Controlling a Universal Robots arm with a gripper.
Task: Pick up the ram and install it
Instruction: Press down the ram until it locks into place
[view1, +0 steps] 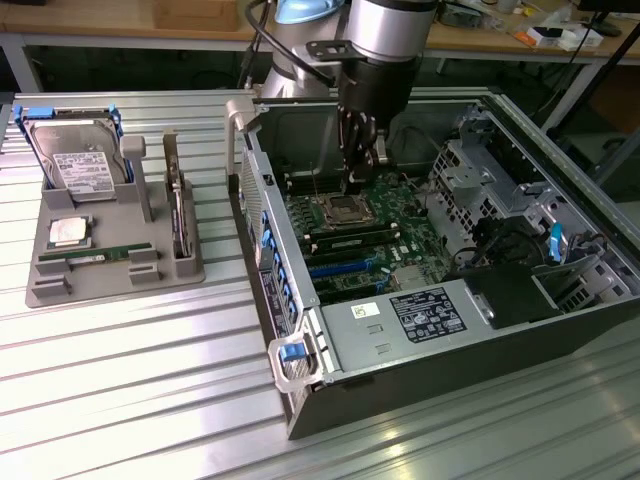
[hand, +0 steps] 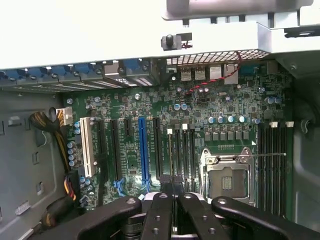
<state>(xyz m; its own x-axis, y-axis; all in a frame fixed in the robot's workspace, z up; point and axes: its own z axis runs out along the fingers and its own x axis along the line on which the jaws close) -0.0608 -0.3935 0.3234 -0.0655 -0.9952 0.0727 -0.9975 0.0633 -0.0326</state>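
- Grey plastic tray (view1: 45, 285) sits on the ribbed metal desk (view1: 150, 400) at the exterior view's left.
- It carries a hard drive (view1: 75, 160) propped at the back and a square silver processor chip (view1: 68, 231) in front of it.
- A ram (view1: 100, 256) lies flat in the tray's front slot: green stick, white label, well apart from the arm.
- A taller card (view1: 180, 215) stands upright at the tray's right end.
- The open computer case (view1: 400, 360) lies on its side just beside the tray, motherboard (view1: 345, 265) exposed.
- The jaws are closed, low over the board beside the empty processor socket (view1: 340, 208).
- In the wrist view they line up with the long memory slots (hand: 182, 150).
- A thin edge (hand: 170, 155) runs along one slot beneath the jaws; I cannot tell whether it is a seated stick.
- Drive bays (view1: 480, 175) and cables fill the case's right end.
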